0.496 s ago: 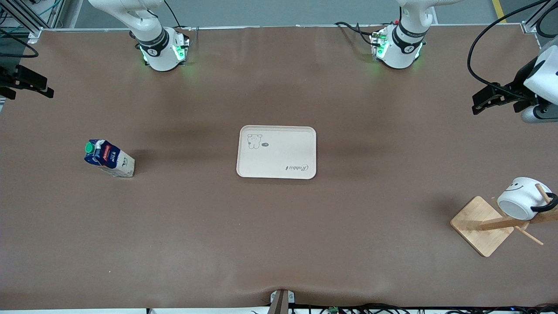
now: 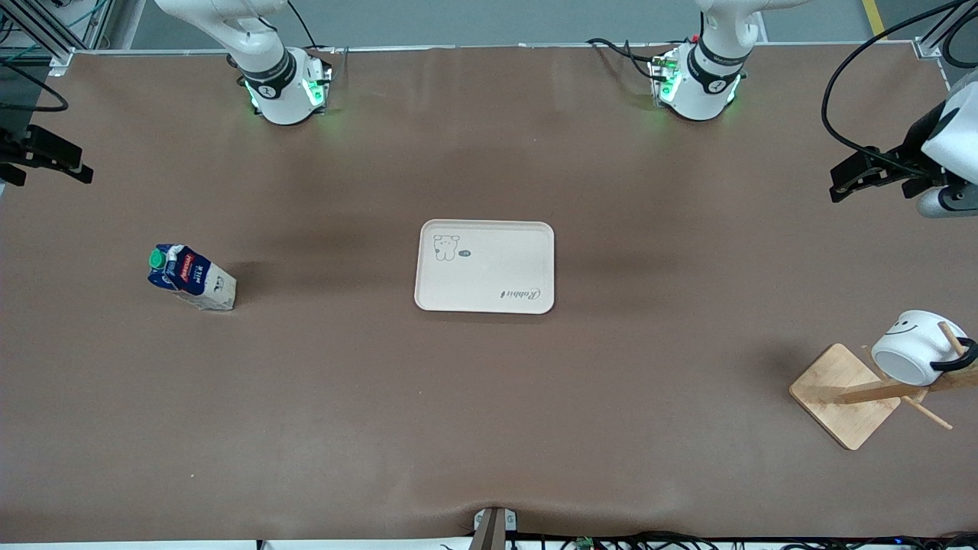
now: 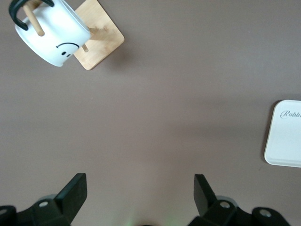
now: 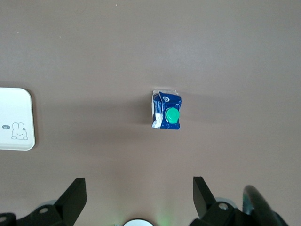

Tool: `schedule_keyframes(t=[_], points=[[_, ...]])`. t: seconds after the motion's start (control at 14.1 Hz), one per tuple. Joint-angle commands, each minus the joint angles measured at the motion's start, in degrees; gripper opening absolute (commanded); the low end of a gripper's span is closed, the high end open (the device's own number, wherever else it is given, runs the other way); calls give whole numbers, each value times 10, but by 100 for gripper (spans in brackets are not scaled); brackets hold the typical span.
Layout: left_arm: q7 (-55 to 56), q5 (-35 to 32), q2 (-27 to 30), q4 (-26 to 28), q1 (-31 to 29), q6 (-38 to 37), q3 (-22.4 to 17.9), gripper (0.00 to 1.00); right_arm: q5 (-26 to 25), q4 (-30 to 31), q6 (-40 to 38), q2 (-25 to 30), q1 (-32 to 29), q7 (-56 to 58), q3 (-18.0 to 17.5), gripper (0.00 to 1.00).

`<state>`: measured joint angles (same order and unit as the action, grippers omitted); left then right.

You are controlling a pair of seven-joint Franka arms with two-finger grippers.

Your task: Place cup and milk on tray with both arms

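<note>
The cream tray [image 2: 484,266] lies at the table's middle, with nothing on it. The milk [image 2: 191,276] stands upright toward the right arm's end and also shows in the right wrist view [image 4: 166,110]. The cup [image 2: 913,347] hangs by its black handle on a wooden peg rack toward the left arm's end, and shows in the left wrist view [image 3: 54,35]. My left gripper [image 2: 838,181] is open and empty, up over bare table at that end. My right gripper [image 2: 80,164] is open and empty over the table's edge at the right arm's end. Both show open in their wrist views [image 3: 140,188] [image 4: 139,190].
The peg rack's square wooden base [image 2: 844,393] stands near the table's corner, nearer the front camera than the tray. The tray's edge shows in both wrist views [image 3: 286,134] [image 4: 14,120]. Brown table surface lies all around the tray.
Both grippers have shifted slightly at the table's ends. The milk, cup and tray have not moved.
</note>
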<state>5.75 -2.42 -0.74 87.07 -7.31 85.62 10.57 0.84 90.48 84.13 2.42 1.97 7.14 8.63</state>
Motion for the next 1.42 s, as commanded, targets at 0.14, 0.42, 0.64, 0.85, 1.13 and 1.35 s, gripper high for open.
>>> schedule_keyframes(t=[0.14, 0.42, 0.64, 0.85, 1.13, 1.35], points=[[-29, 5, -15, -10, -54, 40, -3, 100, 6, -13, 24, -23, 0, -6, -1, 100], [-137, 41, -17, 47, -127, 149, -2, 100, 3, -47, 26, -59, -4, -5, -1, 100], [-214, 116, -16, 100, -184, 237, -3, 100, 2, -50, 29, -83, -11, -8, 0, 100], [-286, 154, -23, 147, -207, 321, -3, 100, 7, -48, 37, -84, -12, -13, 0, 100], [-399, 234, -47, 183, -241, 393, -3, 100, 7, -46, 38, -102, -15, -11, 0, 100], [-500, 311, -79, 184, -265, 408, -3, 100, 7, -40, 38, -117, -14, -12, 0, 100]])
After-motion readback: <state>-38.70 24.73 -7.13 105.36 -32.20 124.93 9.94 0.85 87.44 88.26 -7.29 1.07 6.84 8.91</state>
